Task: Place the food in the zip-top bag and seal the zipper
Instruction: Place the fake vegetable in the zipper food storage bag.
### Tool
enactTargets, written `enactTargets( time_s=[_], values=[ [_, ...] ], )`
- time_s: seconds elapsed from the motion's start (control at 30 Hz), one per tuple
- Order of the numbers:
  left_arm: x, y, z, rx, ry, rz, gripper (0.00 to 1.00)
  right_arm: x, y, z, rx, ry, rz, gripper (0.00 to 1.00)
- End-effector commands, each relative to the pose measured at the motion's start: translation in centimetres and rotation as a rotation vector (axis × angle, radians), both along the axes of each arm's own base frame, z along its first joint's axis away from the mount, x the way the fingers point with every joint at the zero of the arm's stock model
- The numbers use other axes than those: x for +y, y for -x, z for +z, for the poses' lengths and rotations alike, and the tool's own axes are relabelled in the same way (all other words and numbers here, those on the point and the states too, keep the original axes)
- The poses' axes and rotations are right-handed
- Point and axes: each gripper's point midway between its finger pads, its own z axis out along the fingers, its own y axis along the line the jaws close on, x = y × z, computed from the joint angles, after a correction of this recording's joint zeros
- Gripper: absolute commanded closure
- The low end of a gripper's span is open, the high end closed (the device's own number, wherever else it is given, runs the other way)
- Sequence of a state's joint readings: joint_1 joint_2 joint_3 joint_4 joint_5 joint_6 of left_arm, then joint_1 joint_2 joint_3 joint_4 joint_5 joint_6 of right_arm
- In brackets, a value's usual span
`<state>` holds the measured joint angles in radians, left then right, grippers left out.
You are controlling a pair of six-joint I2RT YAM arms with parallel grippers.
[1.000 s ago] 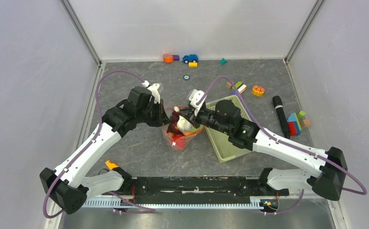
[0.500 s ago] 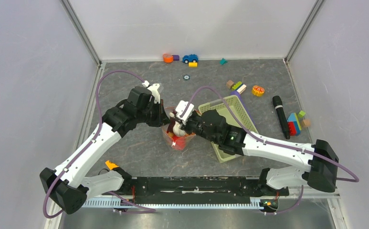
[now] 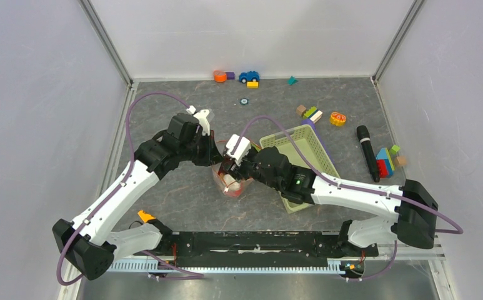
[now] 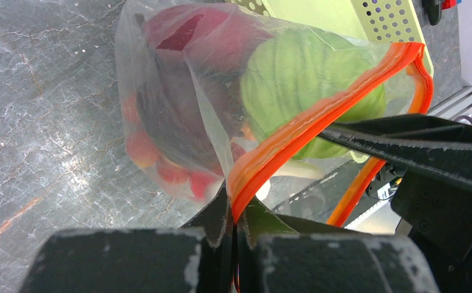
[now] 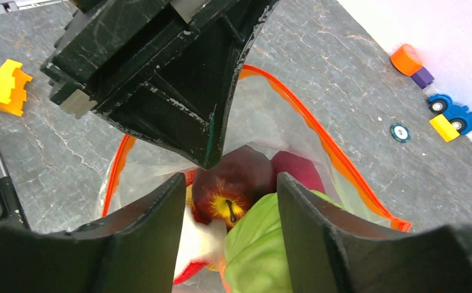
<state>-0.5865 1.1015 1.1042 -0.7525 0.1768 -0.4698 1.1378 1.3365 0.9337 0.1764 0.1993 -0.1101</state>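
Your clear bag (image 4: 129, 67) stands mid-scene, mouth up and open, orange zipper (image 4: 319, 117) unsealed; inside sit a green cabbage (image 4: 294, 79), a dark apple (image 5: 228, 194) and red fruits (image 4: 172, 172).

Robot lab cell: white panel walls (image 3: 251, 31) around a grey tabletop (image 3: 189, 194)

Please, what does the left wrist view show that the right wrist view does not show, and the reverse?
Only the left wrist view: the bag's side, with red food pressed against the plastic, and the green basket behind it.
Only the right wrist view: a dark red fruit inside the bag, a yellow block and a blue toy car.
Both: the zip-top bag, its orange zipper, the green cabbage, the right hand at the bag's mouth, and the left hand shut on the zipper.
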Motion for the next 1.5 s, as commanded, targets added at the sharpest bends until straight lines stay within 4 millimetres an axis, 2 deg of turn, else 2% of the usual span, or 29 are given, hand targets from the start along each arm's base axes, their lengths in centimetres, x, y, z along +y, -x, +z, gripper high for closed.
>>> enactTargets(
  time_s=[0.0, 0.13, 0.27, 0.4, 0.5, 0.6, 0.87, 1.0, 1.07, 1.2, 1.27, 1.3, 1.4, 1.43, 1.47],
  values=[
    [-0.4, -0.7, 0.8, -0.059, 0.006, -0.032, 0.97, -0.6, -0.2, 2.9, -0.045, -0.056, -0.024, 0.34],
    [-0.3, -0.7, 0.9, -0.064, 0.006, -0.027, 0.97, -1.6, -0.5, 4.8, -0.071, -0.093, -0.064, 0.2],
    [-0.4, -0.7, 0.8, -0.06, 0.004, -0.029, 0.97, -2.5, -0.3, 6.7, -0.12, -0.116, -0.065, 0.14],
    [-0.6, -0.6, 0.7, -0.051, 0.011, -0.042, 0.97, -4.4, -2.0, 8.5, -0.166, -0.133, -0.196, 0.05],
    [-0.6, -0.7, 0.8, -0.052, 0.01, -0.037, 0.97, -6.0, -3.6, 8.8, -0.164, -0.107, -0.305, 0.04],
    [-0.5, -0.6, 0.9, -0.055, 0.013, -0.036, 0.97, -6.3, -4.5, 7.6, -0.101, -0.06, -0.316, 0.07],
    [-0.7, -0.5, 0.9, -0.054, 0.016, -0.048, 0.97, -6.0, -5.9, 3.4, 0.104, 0.015, -0.24, 0.19],
    [-0.9, -0.5, 0.9, -0.045, 0.024, -0.049, 0.97, -5.7, -6.3, 2.4, 0.152, 0.02, -0.2, 0.29],
    [-1.1, -0.5, 0.9, -0.043, 0.031, -0.053, 0.97, -5.6, -6.7, 2.1, 0.188, 0.0, -0.212, 0.41],
    [-2.1, -0.1, 1.7, -0.023, 0.08, -0.098, 0.94, -5.5, -7.6, 3.2, 0.218, -0.061, -0.254, 0.76],
    [-2.4, 0.0, 2.4, -0.03, 0.095, -0.11, 0.74, -5.2, -7.8, 4.2, 0.236, -0.119, -0.273, 0.89],
    [-2.3, -0.1, 2.8, -0.042, 0.1, -0.104, 0.55, -5.3, -8.0, 4.5, 0.248, -0.144, -0.3, 0.99],
    [-1.9, -0.2, 4.8, -0.107, 0.131, -0.071, 0.1, -6.2, -8.9, 4.3, 0.296, -0.174, -0.414, 1.0],
    [-1.9, -0.3, 5.6, -0.138, 0.154, -0.066, 0.01, -6.6, -9.4, 4.2, 0.306, -0.168, -0.454, 1.0],
    [-1.9, -0.1, 6.6, -0.174, 0.182, -0.069, 0.0, -7.2, -9.9, 3.9, 0.321, -0.155, -0.504, 1.0]
  ],
)
